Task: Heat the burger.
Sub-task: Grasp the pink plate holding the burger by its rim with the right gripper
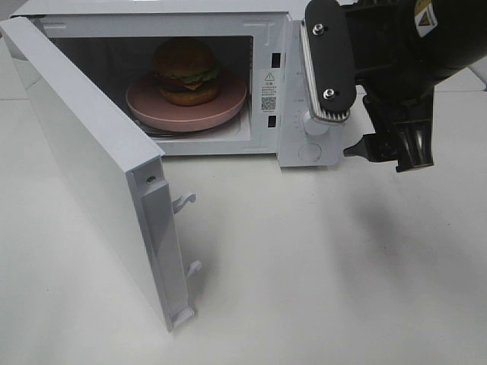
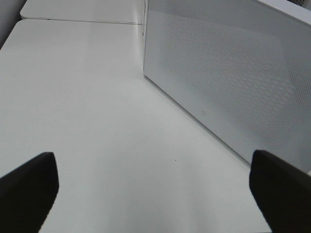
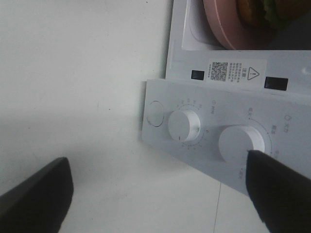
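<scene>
The burger (image 1: 186,71), with a brown domed bun, sits on a pink dish (image 1: 228,106) inside the white microwave (image 1: 285,91), whose door (image 1: 91,167) stands swung wide open to the left. My right gripper (image 1: 358,129) hovers open and empty in front of the control panel, right of the cavity. In the right wrist view its fingers (image 3: 34,199) are spread wide over the two knobs (image 3: 184,125), with the burger's edge (image 3: 252,12) and the dish (image 3: 221,24) at the frame's border. My left gripper (image 2: 155,194) is open and empty near the door's outer face (image 2: 228,73).
The microwave stands on a white table (image 1: 319,266). Its panel carries a round button (image 3: 155,113) beside the knobs, the second knob (image 3: 241,143) lying close to one right fingertip. The open door juts far out toward the table's front left.
</scene>
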`<state>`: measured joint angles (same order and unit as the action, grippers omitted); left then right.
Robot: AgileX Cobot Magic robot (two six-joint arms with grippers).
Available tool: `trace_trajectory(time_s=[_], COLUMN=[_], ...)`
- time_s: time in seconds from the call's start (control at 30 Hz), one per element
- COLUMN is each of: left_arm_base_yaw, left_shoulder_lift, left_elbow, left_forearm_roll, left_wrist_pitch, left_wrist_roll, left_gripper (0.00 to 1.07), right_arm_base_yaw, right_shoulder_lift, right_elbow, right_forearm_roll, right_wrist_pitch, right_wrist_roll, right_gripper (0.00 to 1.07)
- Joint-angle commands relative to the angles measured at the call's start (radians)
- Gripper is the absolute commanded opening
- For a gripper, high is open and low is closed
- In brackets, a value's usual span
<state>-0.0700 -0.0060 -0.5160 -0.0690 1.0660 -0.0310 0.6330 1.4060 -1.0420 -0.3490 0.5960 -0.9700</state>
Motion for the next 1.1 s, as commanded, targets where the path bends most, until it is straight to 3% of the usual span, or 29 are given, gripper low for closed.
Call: trace_trajectory(time_s=[0.03,0.27,0.83,1.1], left_arm_base_yaw=[0.007,0.007,0.007,0.007], left_shoulder_lift=[-0.014,-0.014,-0.014,-0.014], left_elbow=[0.001,0.001,0.001,0.001], left_forearm_roll=[-0.005,-0.005,-0.005,-0.005], left_wrist_pitch=[0.002,0.002,0.002,0.002], left_wrist_roll=[0.0,0.0,0.0,0.0], left_gripper=[1.0,1.0,1.0,1.0], right_arm_base_yaw=[0.005,0.02,0.02,0.028], right_shoulder_lift=[0.032,0.093,0.198,0.26], right_elbow=[-0.005,-0.006,-0.01,-0.083], right_forearm_roll=[-0.017,-0.085,-0.098,-0.122], right_wrist_pitch=[-0.042,-0.117,-0.242,-0.25], right_wrist_roll=[-0.005,-0.004,-0.001,0.029], right_gripper=[0.92,0.91,0.88,0.86])
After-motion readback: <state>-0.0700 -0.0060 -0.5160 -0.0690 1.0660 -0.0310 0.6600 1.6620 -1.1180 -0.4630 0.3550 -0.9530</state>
